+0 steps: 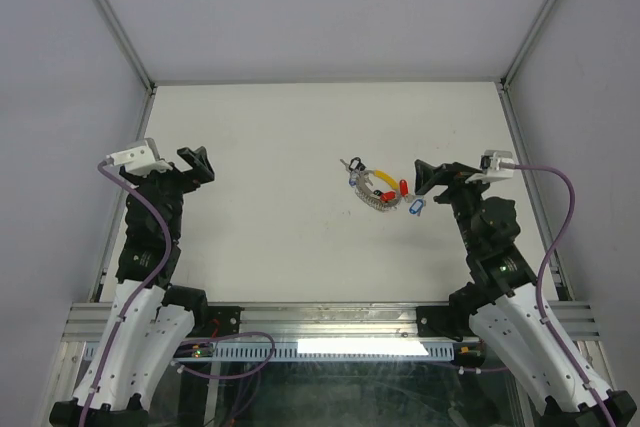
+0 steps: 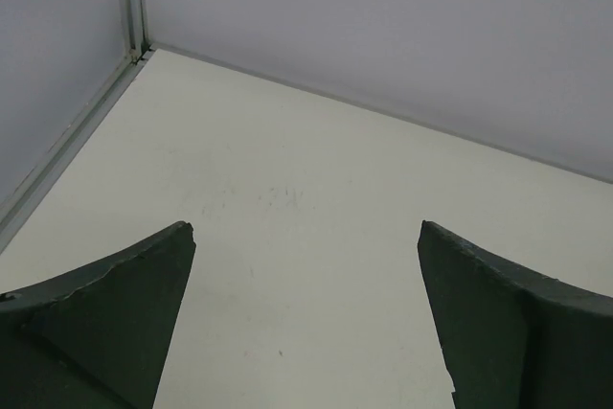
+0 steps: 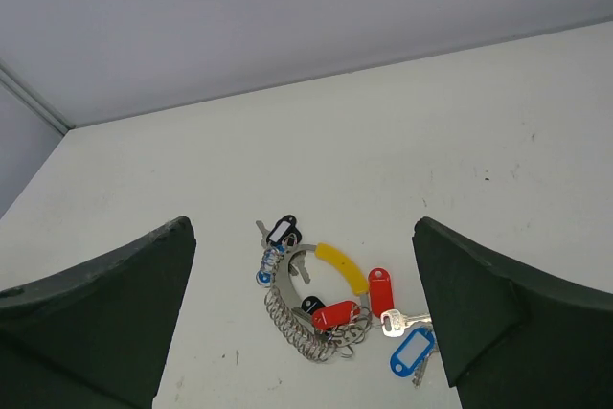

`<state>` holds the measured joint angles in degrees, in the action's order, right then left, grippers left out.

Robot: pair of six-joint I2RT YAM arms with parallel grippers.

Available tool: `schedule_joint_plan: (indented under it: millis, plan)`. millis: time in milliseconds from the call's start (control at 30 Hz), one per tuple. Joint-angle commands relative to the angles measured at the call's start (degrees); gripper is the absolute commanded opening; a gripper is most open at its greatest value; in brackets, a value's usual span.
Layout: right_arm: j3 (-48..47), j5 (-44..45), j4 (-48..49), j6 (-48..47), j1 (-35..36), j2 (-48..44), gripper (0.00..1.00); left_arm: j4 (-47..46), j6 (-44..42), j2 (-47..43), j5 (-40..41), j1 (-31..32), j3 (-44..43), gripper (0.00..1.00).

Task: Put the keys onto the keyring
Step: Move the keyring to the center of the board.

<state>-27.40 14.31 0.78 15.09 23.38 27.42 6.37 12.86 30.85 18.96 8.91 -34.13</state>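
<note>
Silvery and coiled, the keyring (image 3: 292,323) is seen lying on the white table (image 1: 270,147), right of centre, with the red-, yellow- and blue-tagged keys (image 3: 381,289) clustered against it. The right gripper (image 1: 424,179) is spread wide just beside the cluster. The left gripper (image 1: 200,165), equally wide, is seen well apart. Nothing is gripped.

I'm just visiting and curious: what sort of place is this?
Likely a robotics lab test cell: a white tabletop enclosed by plain grey wall panels in aluminium framing, with white-and-black robot arms, left and right, bolted at its near edge.
</note>
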Motion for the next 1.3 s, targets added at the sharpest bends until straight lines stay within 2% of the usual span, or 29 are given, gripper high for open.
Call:
schedule_joint_plan:
  millis: [0, 167, 300, 500, 633, 767, 900, 1067, 1167, 1267]
  plan:
    - [-1.0, 1.2, 2.0, -0.7, -0.1, 0.4, 0.99, -2.9, 0.3, -1.4, -1.0, -0.7, -0.9, 0.99]
    - [-4.9, 6.6, -3.0, 1.1, -0.1, 6.0, 0.99, -2.7, 0.5, 0.2, -0.6, -1.0, -1.3, 0.99]
    - [-8.4, 5.7, -6.9, 1.7, 0.0, 10.3, 0.99, -1.1, 1.0, 3.1, -0.7, -1.3, -2.8, 0.99]
    - [-9.6, 0.0, -8.2, 0.4, -0.2, 15.6, 0.99, 0.2, 0.7, 5.9, -3.2, -1.3, -3.8, 0.99]
    - [-13.3, -3.2, -13.4, 1.2, -0.1, 24.0, 0.99, 1.7, 1.6, 9.0, -3.5, -1.3, -5.0, 0.99]
    - [-16.7, -10.3, -16.0, 0.8, -0.1, 33.4, 0.99, 2.2, 2.0, 12.1, -4.9, -1.3, -6.0, 0.99]
    - [-22.0, -17.1, -18.0, -1.6, -0.1, 43.6, 0.91, 3.6, 2.1, 14.5, -5.5, -1.4, -7.1, 0.99]
    - [-26.9, -19.5, -18.7, -3.7, -0.1, 52.1, 0.82, 4.1, 2.1, 15.7, -6.4, -1.4, -7.4, 0.99]
    - [-28.9, -18.2, -19.1, -4.6, -0.2, 55.9, 0.79, 4.0, 2.1, 16.0, -7.2, -1.4, -7.4, 0.99]
    - [-31.0, -13.2, -20.7, -6.0, -0.2, 59.4, 0.68, 4.0, 2.2, 16.4, -8.1, -1.4, -7.6, 0.99]
